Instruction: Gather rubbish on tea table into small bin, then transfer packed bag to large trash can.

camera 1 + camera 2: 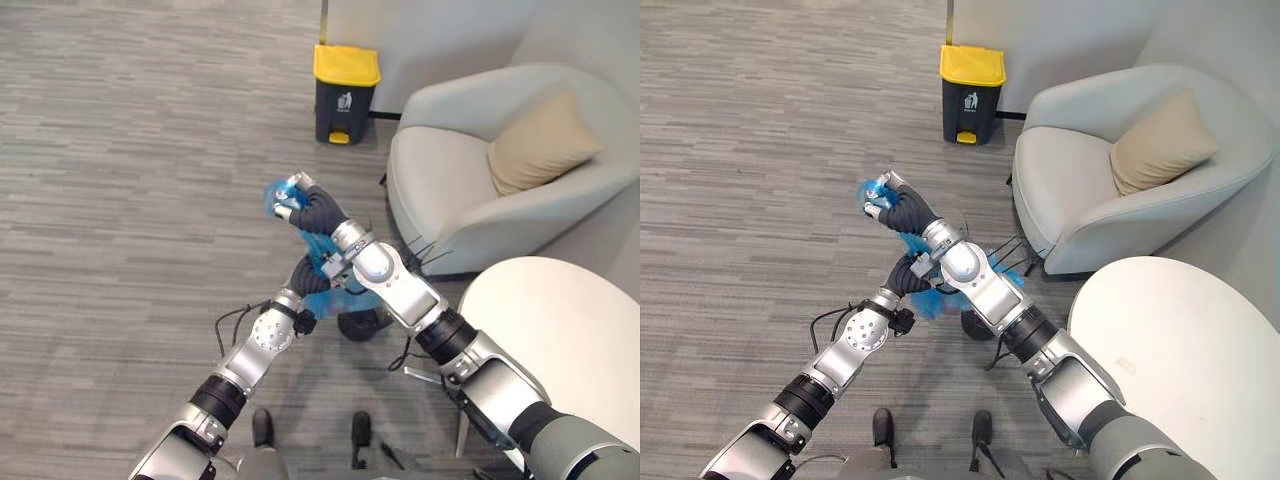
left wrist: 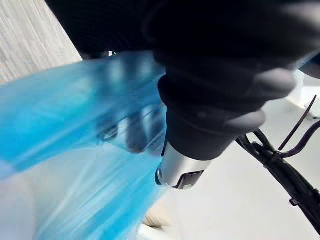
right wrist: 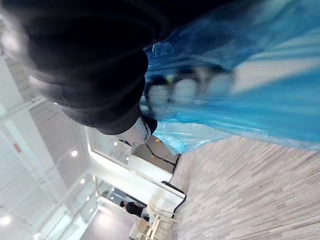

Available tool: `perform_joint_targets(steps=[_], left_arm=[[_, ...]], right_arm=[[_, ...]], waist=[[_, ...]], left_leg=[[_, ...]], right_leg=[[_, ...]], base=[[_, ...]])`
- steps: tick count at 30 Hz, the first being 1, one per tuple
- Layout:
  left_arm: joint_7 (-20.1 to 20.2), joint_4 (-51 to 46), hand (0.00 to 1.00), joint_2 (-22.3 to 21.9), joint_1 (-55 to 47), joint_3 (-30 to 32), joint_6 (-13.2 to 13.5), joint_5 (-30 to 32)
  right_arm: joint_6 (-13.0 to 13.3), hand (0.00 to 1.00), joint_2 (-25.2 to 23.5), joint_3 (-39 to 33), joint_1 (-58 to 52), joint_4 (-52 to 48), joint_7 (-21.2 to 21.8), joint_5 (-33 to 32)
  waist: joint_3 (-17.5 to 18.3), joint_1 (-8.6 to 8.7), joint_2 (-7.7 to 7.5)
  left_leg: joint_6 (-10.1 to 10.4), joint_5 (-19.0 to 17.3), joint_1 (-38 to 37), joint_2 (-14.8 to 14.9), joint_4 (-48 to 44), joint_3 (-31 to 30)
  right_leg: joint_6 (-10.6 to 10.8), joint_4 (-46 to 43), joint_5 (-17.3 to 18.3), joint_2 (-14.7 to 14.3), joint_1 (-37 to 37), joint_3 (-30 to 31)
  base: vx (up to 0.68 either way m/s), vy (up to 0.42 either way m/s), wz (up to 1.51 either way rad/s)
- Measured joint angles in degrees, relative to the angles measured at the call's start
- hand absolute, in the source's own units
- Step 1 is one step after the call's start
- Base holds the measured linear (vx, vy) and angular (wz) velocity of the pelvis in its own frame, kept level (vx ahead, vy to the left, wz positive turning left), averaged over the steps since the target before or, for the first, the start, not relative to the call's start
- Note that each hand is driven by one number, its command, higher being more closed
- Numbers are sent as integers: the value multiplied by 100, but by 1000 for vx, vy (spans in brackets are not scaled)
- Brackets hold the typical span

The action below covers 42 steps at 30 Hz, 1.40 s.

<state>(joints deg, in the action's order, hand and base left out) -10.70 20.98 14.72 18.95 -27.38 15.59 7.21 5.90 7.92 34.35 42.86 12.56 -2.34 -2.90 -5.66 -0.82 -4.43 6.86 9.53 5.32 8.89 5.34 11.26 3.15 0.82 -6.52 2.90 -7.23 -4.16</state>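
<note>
A blue plastic bag [image 1: 335, 298] is stretched between my two hands above the floor, to the left of the white tea table [image 1: 560, 340]. My right hand [image 1: 297, 201] reaches forward and left, its fingers curled round a bunched end of the bag [image 3: 235, 95]. Below the right forearm, my left hand [image 1: 304, 272] is wrapped in blue film [image 2: 75, 125]; its fingers show dimly through it, curled on the plastic. The arms cross. The large black trash can with a yellow lid [image 1: 345, 90] stands against the far wall, well beyond both hands.
A pale grey armchair [image 1: 470, 190] with a beige cushion [image 1: 540, 145] stands to the right of the trash can. A dark round object [image 1: 362, 324] sits on the floor under the bag. Grey plank flooring [image 1: 130, 170] stretches out to the left.
</note>
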Motion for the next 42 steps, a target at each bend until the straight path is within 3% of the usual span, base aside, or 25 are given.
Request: perform_joint_targets(steps=[7,12,22,27,30,33,37,42], left_arm=[[-98,13,100,-246,-55,-43,-32,-619],[-210,-20,100,-388,-308,287,-78,-718],[-221,-814,100,-438,-1596,1387,-190,-887],[-203,-978,100,-436,-2180,1851,-186,-887],[-190,-955,100,-443,-2417,2008,-186,-883],[-173,-780,100,-512,-2602,2254,-185,-883],[29,102,100,-513,-2822,2863,-236,-911],[311,671,100,-513,-3190,3042,-339,-933]], right_arm=[[230,0,-15,120,-229,-515,138,16],[365,0,68,-71,-895,-1074,137,186],[740,0,860,-1209,-3244,-1924,141,821],[860,0,1252,-1830,-4750,-1949,138,1706],[931,0,1172,-2140,-5277,-1323,139,1925],[871,0,772,-2620,-5507,-359,148,1881],[638,0,422,-3309,-5819,901,411,712],[518,0,384,-3684,-5951,1612,493,520]], waist=[[47,10,78],[140,24,149],[229,92,194],[404,155,392],[420,191,418],[431,306,436],[432,315,463],[397,319,576]], left_leg=[[1,1,-92,13,3,5],[-9,-10,-104,15,17,28],[20,-49,-190,-3,56,123],[46,-73,-198,-8,57,80],[59,-84,-196,14,56,31],[67,-90,-191,8,56,-26],[100,-164,-153,-28,56,-34],[68,-206,54,-133,14,-205]], right_leg=[[-32,54,-25,-16,103,34],[-11,100,-29,-17,112,75],[1,248,-30,-5,225,124],[15,356,-40,25,308,112],[14,416,-39,6,354,72],[16,447,-36,8,410,-15],[44,453,-15,11,393,-46],[118,271,133,114,255,-227]], base=[[-9,0,-1],[-14,5,-3],[-9,1,-2],[16,-3,3],[1,-13,4],[-4,-7,14],[0,3,5],[6,26,20]])
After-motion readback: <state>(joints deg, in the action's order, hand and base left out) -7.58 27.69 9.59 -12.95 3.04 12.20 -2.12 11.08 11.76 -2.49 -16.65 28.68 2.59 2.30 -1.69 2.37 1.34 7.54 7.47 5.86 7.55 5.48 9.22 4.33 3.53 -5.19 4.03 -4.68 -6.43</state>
